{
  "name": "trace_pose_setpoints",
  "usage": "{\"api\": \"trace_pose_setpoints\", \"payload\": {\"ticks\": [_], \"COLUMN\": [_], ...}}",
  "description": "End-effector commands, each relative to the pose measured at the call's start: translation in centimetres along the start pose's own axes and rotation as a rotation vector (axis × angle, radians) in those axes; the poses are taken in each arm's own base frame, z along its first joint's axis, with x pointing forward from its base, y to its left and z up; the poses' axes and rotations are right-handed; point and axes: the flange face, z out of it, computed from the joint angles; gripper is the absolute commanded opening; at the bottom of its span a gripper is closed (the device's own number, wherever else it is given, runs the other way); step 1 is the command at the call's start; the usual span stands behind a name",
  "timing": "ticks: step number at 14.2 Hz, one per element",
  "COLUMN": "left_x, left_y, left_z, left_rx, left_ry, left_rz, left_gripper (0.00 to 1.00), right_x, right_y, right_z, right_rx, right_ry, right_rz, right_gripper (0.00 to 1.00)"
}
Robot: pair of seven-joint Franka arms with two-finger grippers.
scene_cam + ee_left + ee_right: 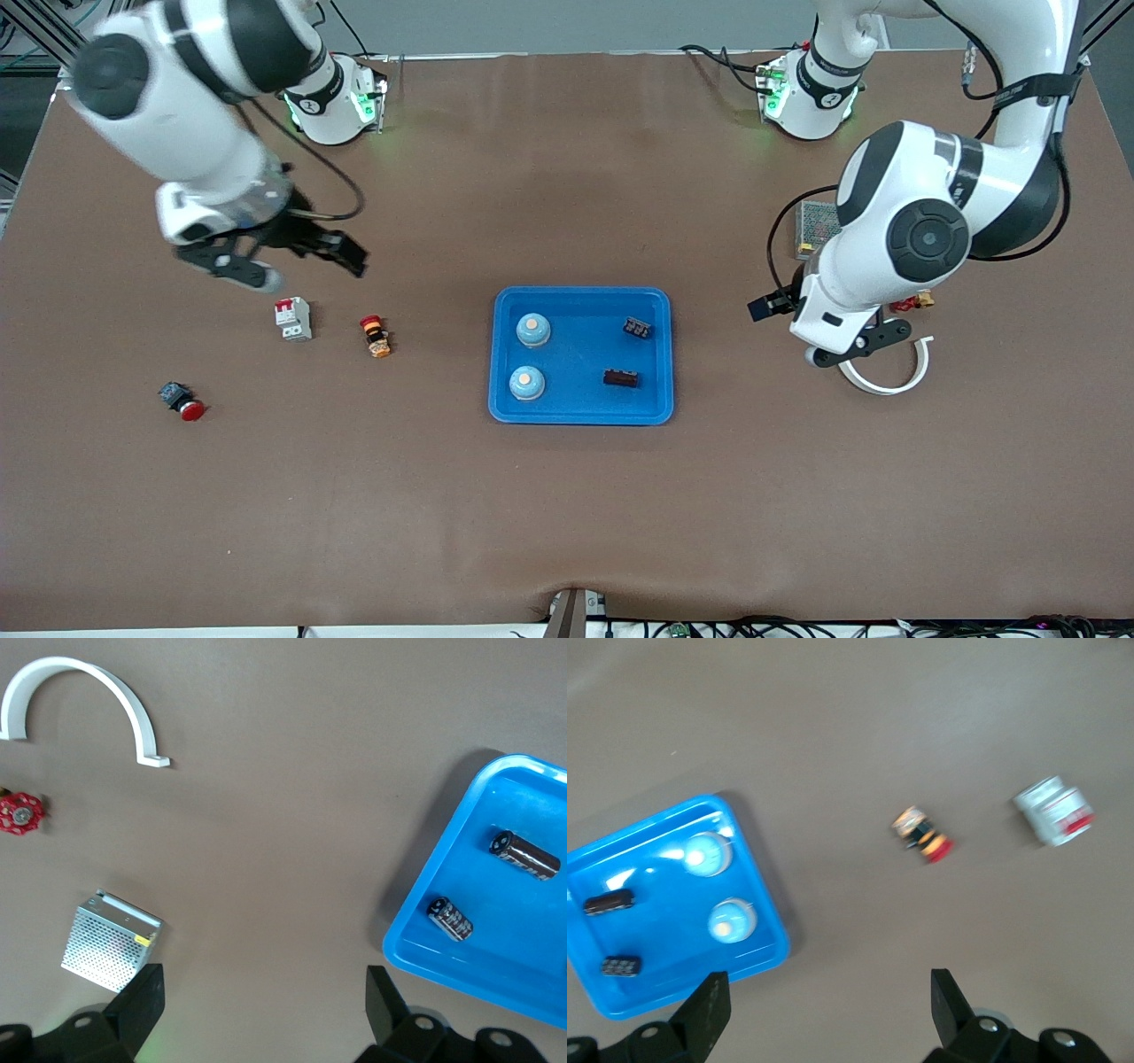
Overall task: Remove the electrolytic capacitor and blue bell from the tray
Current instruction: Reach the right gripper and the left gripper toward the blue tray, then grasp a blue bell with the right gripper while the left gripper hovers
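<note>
Currently, tray: shallow blue plastic tray (582, 354) at the centre of the front view, holding all four task pieces.
Bells: two pale blue round bells with whitish tops, one (533, 330) farther from the front camera, one (526, 383) nearer, both on the tray's side toward the right arm's end.
Capacitors: two dark cylindrical capacitors (636, 327) and (621, 378) lying on their sides in the tray's half toward the left arm's end.
Left gripper (858, 347): centre right of the front view, over a white curved plastic clip (895, 379), fingers spread wide and empty, well apart from the tray.
Right gripper (292, 261): upper left of the front view, over bare table near a white-and-red circuit breaker (293, 319), fingers wide, holding nothing.
</note>
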Motion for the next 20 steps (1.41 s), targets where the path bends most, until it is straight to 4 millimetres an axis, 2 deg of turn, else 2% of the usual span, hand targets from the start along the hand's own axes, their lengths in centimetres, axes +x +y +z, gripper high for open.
{"api": "trace_pose_setpoints", "payload": {"ticks": [1,4,7,9,13,15,17,20], "left_x": [-0.7,-0.8,-0.8,-1.2,-1.6,-3.1,-3.4,-3.8], "left_y": [1.0,1.3,1.3,1.7,2.1,3.6,4.0,4.4], "left_z": [0.6,0.6,0.5,0.5,0.5,0.8,0.8,0.4], "left_rx": [-0.001,-0.006,-0.008,-0.007,-0.006,0.005,0.005,0.0], "left_ry": [0.009,0.016,0.018,0.019,0.021,0.019,0.021,0.028], "left_rz": [-0.033,-0.048,-0.054,-0.045,-0.055,-0.063,-0.085,-0.077], "left_gripper": [1.0,1.0,1.0,1.0,1.0,1.0,1.0,1.0], "right_x": [-1.2,-2.6,-2.7,-2.0,-1.1,-1.2,-1.2,-0.5], "right_y": [-3.2,-6.7,-8.6,-9.6,-12.0,-14.0,-15.8,-16.4], "right_z": [3.0,7.1,11.3,13.9,17.7,19.9,21.9,24.8], "right_rx": [0.008,0.03,0.039,0.029,0.008,-0.002,-0.024,-0.06], "right_ry": [0.013,0.027,0.035,0.025,0.008,0.003,0.02,0.043], "right_rz": [0.029,0.04,0.031,0.035,0.037,0.012,-0.029,-0.064], "right_gripper": [1.0,1.0,1.0,1.0,1.0,1.0,1.0,1.0]}}
